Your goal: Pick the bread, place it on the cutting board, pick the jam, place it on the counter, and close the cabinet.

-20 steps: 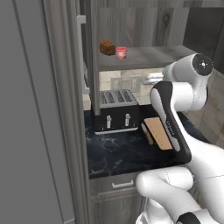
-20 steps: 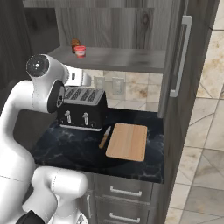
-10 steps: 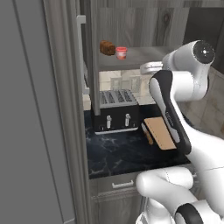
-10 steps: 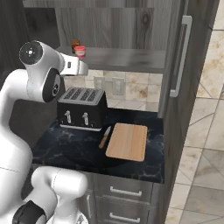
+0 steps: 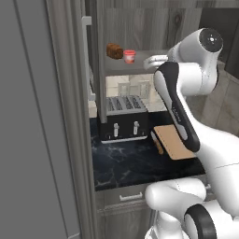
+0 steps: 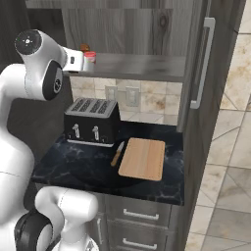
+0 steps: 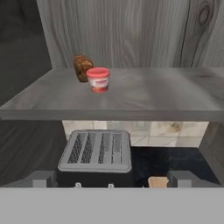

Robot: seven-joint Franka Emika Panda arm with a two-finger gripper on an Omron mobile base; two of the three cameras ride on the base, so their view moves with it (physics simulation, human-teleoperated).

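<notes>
A: What did the cabinet (image 6: pixel 147 29) hold?

B: Its doors stood open. On its grey shelf (image 7: pixel 144 94) sat two things: the bread (image 7: pixel 82 67), a dark brown chunk, and the jam (image 7: pixel 98 79), a small red-pink jar. In the hand view the jam stood in front of the bread, partly covering it. Whether they touched, I could not tell. In the left base view the bread (image 5: pixel 114 51) was left of the jam (image 5: pixel 129 56), close beside it.

A: And below the shelf?

B: The black marbled counter (image 6: pixel 78 164). A black toaster (image 6: pixel 92 120) with four slots stood at the back. To its right lay a tan board (image 6: pixel 142 158), flat and bare. A knife (image 6: pixel 117 153) lay just beside the board's left edge, between board and toaster.

A: Where was the arm?

B: It rose from the base and bent high, with the white forearm reaching toward the shelf's front edge. In the right base view the hand was level with the shelf, near the jam (image 6: pixel 89 58).

A: And the gripper?

B: The gripper (image 7: pixel 112 178) was spread wide and had hold of nothing. Its two dark fingers (image 7: pixel 41 178) showed far apart at the bottom of the hand view, short of the shelf, with the toaster seen between them. The jam and bread stood beyond, well apart from the tips.
</notes>
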